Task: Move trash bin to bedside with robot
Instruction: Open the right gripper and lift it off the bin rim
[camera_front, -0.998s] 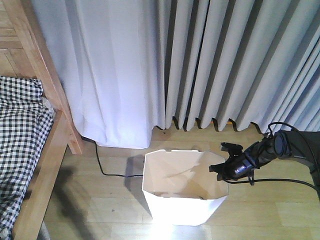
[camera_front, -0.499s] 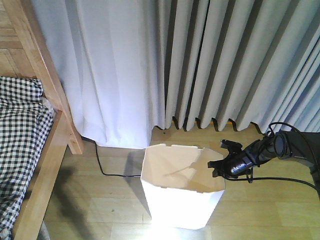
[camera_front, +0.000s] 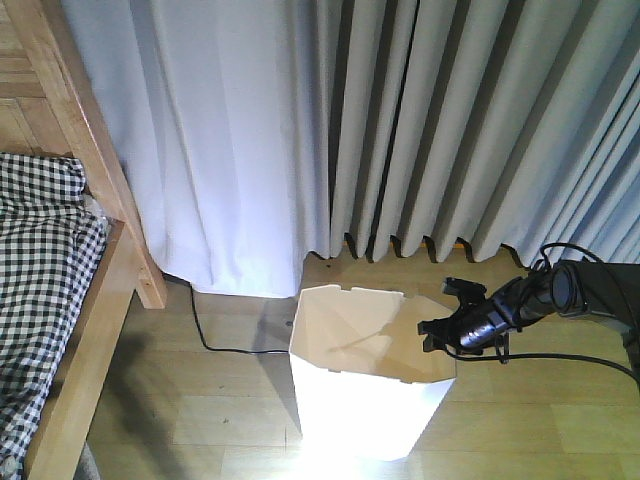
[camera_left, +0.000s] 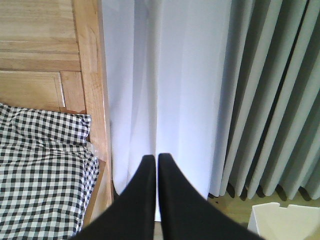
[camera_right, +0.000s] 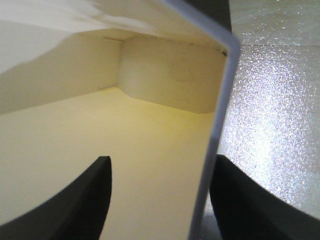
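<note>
The white trash bin (camera_front: 360, 400) stands on the wooden floor in front of the curtain, to the right of the bed (camera_front: 50, 270) with its checked bedding and light wooden post (camera_front: 95, 160). At the bin's right rim is my right gripper (camera_front: 441, 331), on a slim black arm. In the right wrist view that gripper (camera_right: 162, 160) is open, and the bin's thin wall (camera_right: 215, 130) rises between its jaws, close to the right finger. The cream inside of the bin (camera_right: 150, 75) fills that view. My left gripper (camera_left: 156, 157) is shut on nothing, pointing at the curtain beside the bedding (camera_left: 40, 170).
Pale grey curtains (camera_front: 400, 120) hang to the floor behind the bin. A black cable (camera_front: 203, 335) runs over the floor between the bed post and the bin. A corner of the bin (camera_left: 285, 222) shows at the lower right of the left wrist view.
The bin has shifted a little and its far rim now sits slightly closer to the curtain. My right gripper has stayed at the bin's right rim, moving with it.
</note>
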